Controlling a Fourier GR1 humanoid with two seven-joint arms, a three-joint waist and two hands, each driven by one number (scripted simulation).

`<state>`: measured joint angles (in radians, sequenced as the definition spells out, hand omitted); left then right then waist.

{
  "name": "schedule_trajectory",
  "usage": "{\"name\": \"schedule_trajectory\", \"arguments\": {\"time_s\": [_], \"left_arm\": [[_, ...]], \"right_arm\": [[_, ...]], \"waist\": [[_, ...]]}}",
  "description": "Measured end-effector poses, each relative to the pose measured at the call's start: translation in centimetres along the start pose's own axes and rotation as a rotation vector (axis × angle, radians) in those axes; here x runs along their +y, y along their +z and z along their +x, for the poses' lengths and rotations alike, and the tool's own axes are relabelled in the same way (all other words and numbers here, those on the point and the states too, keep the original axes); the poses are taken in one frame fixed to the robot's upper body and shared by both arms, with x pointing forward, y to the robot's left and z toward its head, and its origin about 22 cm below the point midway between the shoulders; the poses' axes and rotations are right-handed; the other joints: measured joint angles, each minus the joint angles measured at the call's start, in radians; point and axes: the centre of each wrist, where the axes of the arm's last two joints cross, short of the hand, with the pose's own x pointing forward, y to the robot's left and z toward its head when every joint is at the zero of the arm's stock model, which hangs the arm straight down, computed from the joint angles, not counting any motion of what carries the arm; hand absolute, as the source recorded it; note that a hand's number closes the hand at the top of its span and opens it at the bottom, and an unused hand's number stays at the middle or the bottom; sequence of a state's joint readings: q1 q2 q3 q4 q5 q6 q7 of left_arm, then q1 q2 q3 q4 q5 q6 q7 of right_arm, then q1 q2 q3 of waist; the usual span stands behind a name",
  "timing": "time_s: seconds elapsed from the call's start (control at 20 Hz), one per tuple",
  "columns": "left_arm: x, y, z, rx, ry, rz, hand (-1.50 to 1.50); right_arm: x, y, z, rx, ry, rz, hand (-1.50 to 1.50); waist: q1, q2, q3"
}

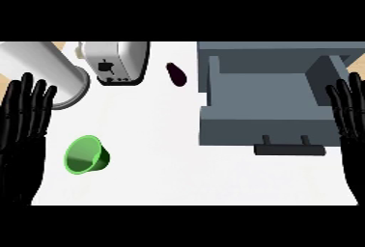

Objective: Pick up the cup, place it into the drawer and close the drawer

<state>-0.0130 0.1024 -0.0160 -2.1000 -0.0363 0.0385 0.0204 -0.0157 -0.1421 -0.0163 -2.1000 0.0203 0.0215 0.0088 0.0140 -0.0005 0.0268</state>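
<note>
while resting, both hands (pixel 25 116) (pixel 349 108) fingers-up

A single view looks steeply down from head height onto the white counter top (pixel 200 183), facing away from the robot's body. The near edge of the counter is out of sight below the bottom of the view. The open grey box-shaped drawer (pixel 264 123) sits at upper right, a white toaster (pixel 115 62) and a large white cylinder (pixel 50 72) at upper left. Both black hands enter from below, the left hand (pixel 25 113) and right hand (pixel 349 108) framing the sides.
</note>
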Motion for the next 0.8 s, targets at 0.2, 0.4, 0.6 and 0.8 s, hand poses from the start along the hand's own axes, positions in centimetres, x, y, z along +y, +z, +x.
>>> {"name": "schedule_trajectory", "arguments": {"time_s": [0.2,0.4,0.6,0.8], "left_arm": [[2.5,1.1,0.6,-0.005,0.02,-0.058,-1.5],[4.9,2.4,-0.5,0.072,0.134,-0.067,-1.5],[7.0,3.5,-2.6,0.167,0.236,-0.03,-1.5],[9.1,4.1,-4.7,0.219,0.273,-0.009,-1.5]], "right_arm": [[0.7,0.0,-0.2,-0.016,-0.032,-0.009,-1.5],[1.0,0.1,-0.2,0.026,-0.064,0.036,-1.5],[1.1,-0.6,-0.6,0.089,-0.087,0.096,-1.5],[1.1,-1.8,-1.3,0.11,-0.096,0.12,-1.5]], "waist": [[-0.003,-0.001,-0.017],[0.0,0.0,-0.024],[-0.004,0.001,-0.027],[-0.008,0.001,-0.027]]}}
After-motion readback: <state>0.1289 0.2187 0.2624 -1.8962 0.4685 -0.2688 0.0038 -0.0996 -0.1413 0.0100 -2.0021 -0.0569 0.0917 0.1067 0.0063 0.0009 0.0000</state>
